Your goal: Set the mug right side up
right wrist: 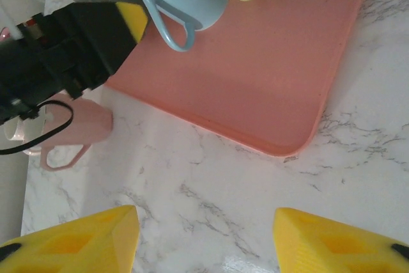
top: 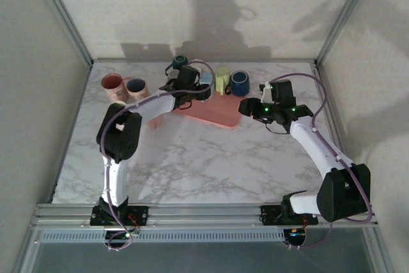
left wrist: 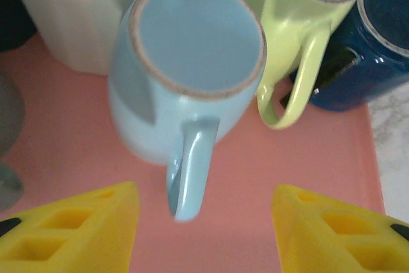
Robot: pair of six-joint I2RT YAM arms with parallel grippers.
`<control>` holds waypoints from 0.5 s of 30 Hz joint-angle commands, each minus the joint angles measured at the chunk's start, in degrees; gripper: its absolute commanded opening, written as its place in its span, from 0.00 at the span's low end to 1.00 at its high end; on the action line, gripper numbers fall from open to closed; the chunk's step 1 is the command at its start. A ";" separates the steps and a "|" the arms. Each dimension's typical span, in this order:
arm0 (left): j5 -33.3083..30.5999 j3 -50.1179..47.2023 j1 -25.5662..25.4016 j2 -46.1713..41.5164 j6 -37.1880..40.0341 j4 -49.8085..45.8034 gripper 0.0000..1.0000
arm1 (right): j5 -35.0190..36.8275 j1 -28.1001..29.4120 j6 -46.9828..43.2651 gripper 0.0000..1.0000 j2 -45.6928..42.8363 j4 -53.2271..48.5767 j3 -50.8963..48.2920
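**Nearer: left gripper (left wrist: 204, 222), mug (left wrist: 192, 81) dead ahead**

The mug is standing mouth-down on the pink tray (left wrist: 64, 132), handle pointing at the left gripper, which is hanging spread, empty. The right gripper (right wrist: 204, 222) is hovering farther off, spread, empty.

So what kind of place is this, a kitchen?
Probably a robot test bench: a left arm and right arm bolted to a metal rail, plain walls around the marble table, mugs on a pink tray.
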 commanded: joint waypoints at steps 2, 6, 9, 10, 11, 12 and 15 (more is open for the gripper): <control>-6.20 6.93 -1.55 4.75 1.73 -7.13 0.53 | -1.57 -0.91 1.42 0.59 -1.34 1.79 -1.04; -8.31 9.29 -1.88 6.80 1.21 -9.17 0.52 | -1.85 -1.40 1.49 0.59 -1.77 1.88 -1.50; -8.61 10.74 -1.88 8.20 0.85 -10.43 0.51 | -2.01 -1.80 1.46 0.59 -1.88 1.96 -1.59; -8.54 10.98 -1.89 8.48 0.73 -10.35 0.51 | -2.19 -1.97 1.46 0.59 -1.91 2.01 -1.63; -8.50 11.13 -1.87 8.76 0.62 -10.34 0.50 | -2.28 -2.11 1.42 0.58 -1.85 2.00 -1.51; -8.63 11.42 -1.83 9.07 0.59 -10.36 0.49 | -2.39 -2.20 1.44 0.59 -1.91 1.97 -1.50; -8.83 12.67 -1.87 9.97 0.59 -11.11 0.45 | -2.70 -2.58 1.22 0.59 -1.92 2.03 -1.53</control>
